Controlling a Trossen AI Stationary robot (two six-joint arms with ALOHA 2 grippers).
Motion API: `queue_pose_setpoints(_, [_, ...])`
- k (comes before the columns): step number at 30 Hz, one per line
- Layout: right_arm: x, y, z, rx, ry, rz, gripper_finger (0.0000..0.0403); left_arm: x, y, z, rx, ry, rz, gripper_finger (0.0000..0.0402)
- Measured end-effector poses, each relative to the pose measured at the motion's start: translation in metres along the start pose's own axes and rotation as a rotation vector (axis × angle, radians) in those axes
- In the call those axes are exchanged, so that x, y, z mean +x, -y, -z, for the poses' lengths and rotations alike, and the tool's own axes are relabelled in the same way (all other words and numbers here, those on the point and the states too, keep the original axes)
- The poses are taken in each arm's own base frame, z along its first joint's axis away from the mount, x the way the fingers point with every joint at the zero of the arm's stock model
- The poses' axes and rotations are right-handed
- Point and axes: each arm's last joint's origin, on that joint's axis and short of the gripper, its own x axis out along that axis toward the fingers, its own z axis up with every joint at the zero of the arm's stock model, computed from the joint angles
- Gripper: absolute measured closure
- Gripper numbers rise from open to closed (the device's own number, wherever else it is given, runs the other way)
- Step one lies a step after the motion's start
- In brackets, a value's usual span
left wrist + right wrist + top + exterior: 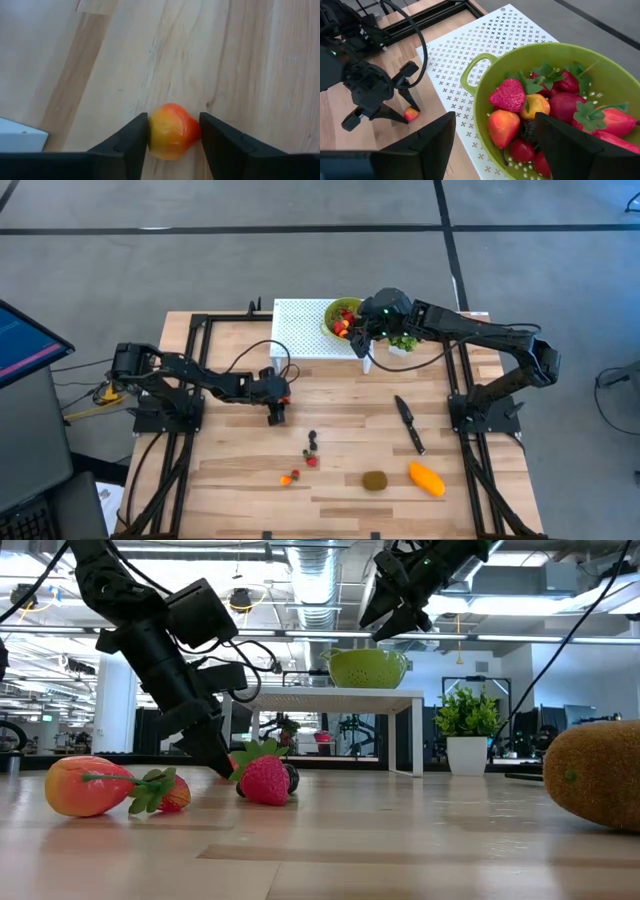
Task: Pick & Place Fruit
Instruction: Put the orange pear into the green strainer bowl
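Currently the left gripper (172, 136) stands at the tabletop (100, 75) with its fingers (127, 145) narrowed about a small orange-red fruit (170, 131), which sits between the pads and appears to touch both. Finish closing gently, since the rounded piece may squirt out, then lift straight up. The right gripper (492, 145) hovers spread wide and empty, with the green colander (600, 75) of fruit directly beneath and ahead of its fingers; keep it clear when delivering.
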Motion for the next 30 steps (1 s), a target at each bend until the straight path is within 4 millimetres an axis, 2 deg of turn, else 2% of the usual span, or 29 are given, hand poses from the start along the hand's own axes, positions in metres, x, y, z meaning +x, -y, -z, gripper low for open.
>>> queue_pose_setpoints(6, [0.000,-0.003,0.001,0.027,-0.005,-0.006,0.0138,0.000,0.000,0.000,-0.014,0.004,-0.002,0.0249])
queue_pose_setpoints(9, [0.000,-0.013,0.003,0.018,-0.012,-0.043,0.0138,0.000,0.001,-0.001,-0.045,0.007,0.019,0.0247])
queue_pose_setpoints(15, [-0.006,-0.058,0.014,0.001,-0.046,-0.179,0.0138,-0.007,0.014,-0.004,-0.019,0.051,0.091,0.0255])
queue_pose_setpoints(20, [-0.018,-0.106,0.031,0.057,-0.095,-0.293,0.0138,-0.029,0.033,-0.018,0.016,0.212,0.172,0.0254])
queue_pose_setpoints(23, [-0.029,-0.133,0.043,0.064,-0.118,-0.346,0.0138,-0.048,0.050,-0.028,0.126,0.365,0.218,0.0255])
queue_pose_setpoints(26, [-0.040,-0.154,0.055,0.044,-0.118,-0.359,0.0138,-0.066,0.068,-0.035,0.310,0.528,0.201,0.0256])
queue_pose_setpoints(30, [-0.051,-0.172,0.066,0.042,-0.081,-0.320,0.0138,-0.084,0.087,-0.042,0.556,0.723,0.031,0.0254])
